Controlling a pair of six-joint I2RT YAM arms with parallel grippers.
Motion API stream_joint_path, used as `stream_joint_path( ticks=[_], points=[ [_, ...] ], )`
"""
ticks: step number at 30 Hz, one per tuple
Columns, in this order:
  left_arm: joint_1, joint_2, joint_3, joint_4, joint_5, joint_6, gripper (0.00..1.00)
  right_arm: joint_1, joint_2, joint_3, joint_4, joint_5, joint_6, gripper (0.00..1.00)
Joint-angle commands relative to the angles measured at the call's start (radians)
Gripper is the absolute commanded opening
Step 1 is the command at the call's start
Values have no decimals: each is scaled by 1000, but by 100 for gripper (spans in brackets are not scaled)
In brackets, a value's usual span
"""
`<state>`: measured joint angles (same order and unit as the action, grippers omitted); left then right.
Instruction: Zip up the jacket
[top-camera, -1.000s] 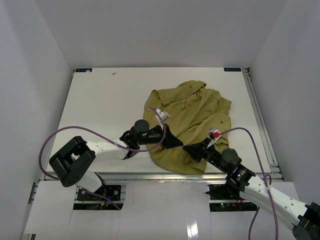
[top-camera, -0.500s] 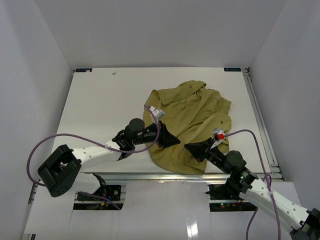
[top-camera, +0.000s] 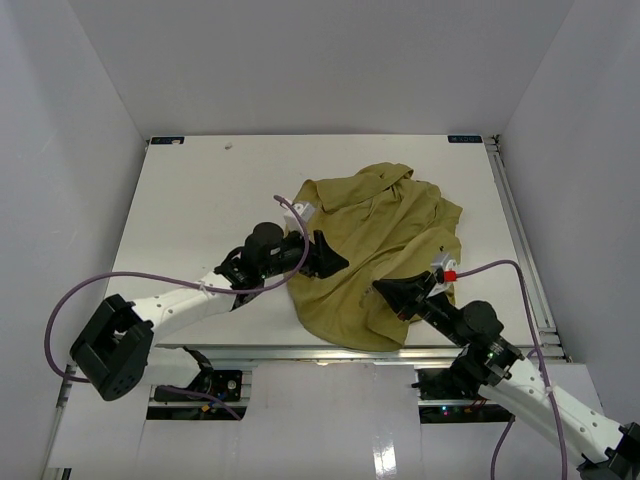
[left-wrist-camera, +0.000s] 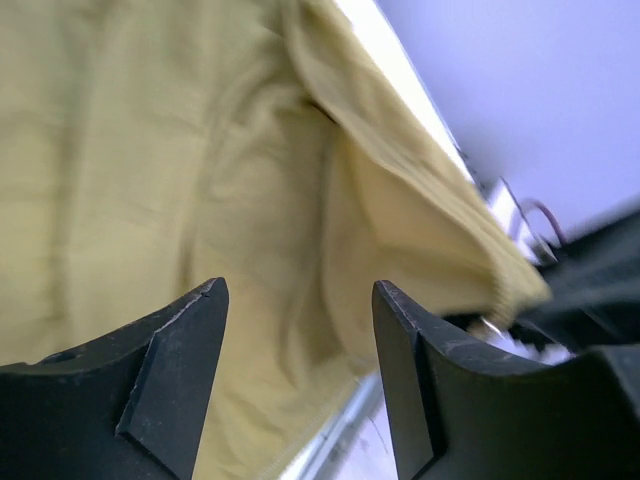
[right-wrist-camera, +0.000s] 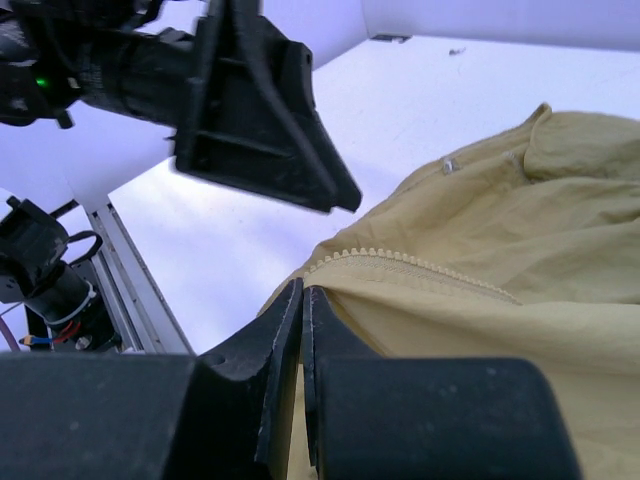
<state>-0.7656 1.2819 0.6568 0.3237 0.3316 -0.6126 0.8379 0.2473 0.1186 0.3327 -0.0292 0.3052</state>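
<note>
The olive-yellow jacket (top-camera: 385, 235) lies crumpled on the right half of the white table (top-camera: 200, 200). My left gripper (top-camera: 330, 260) hovers at its left edge, open, with nothing between its fingers. In the left wrist view the jacket (left-wrist-camera: 150, 150) fills the space beyond the left gripper (left-wrist-camera: 298, 295). My right gripper (top-camera: 385, 291) is at the jacket's near hem. In the right wrist view the right gripper (right-wrist-camera: 302, 290) is shut on the jacket (right-wrist-camera: 500, 260) at the end of its toothed zipper edge (right-wrist-camera: 400, 262), which peaks at the tips. The left gripper (right-wrist-camera: 345, 200) hangs close above.
A metal rail (top-camera: 300, 352) runs along the table's near edge and another rail (top-camera: 520, 240) along its right side. White walls enclose the table on three sides. A purple cable (top-camera: 130, 280) loops off the left arm.
My left gripper has opened, let go of the jacket's edge, and drawn back up and to the left. The right gripper stays shut and has shifted slightly right.
</note>
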Motion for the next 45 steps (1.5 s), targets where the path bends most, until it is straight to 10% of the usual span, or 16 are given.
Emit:
stream_joint_path(
  ticks=[1,12,37,45],
  points=[
    [87,14,89,-108,-143,24,71,0,-64,48,6,1,-38,8],
    [237,234,284,-112,-12,49,71,0,-356,-42,-34,66,44,8],
    [390,902,956,-292,-1,168,63,0,-355,25,-153,102,51,8],
    [396,936,959,-213,98,117,36,-2,-350,26,-159,109,49,8]
  ],
)
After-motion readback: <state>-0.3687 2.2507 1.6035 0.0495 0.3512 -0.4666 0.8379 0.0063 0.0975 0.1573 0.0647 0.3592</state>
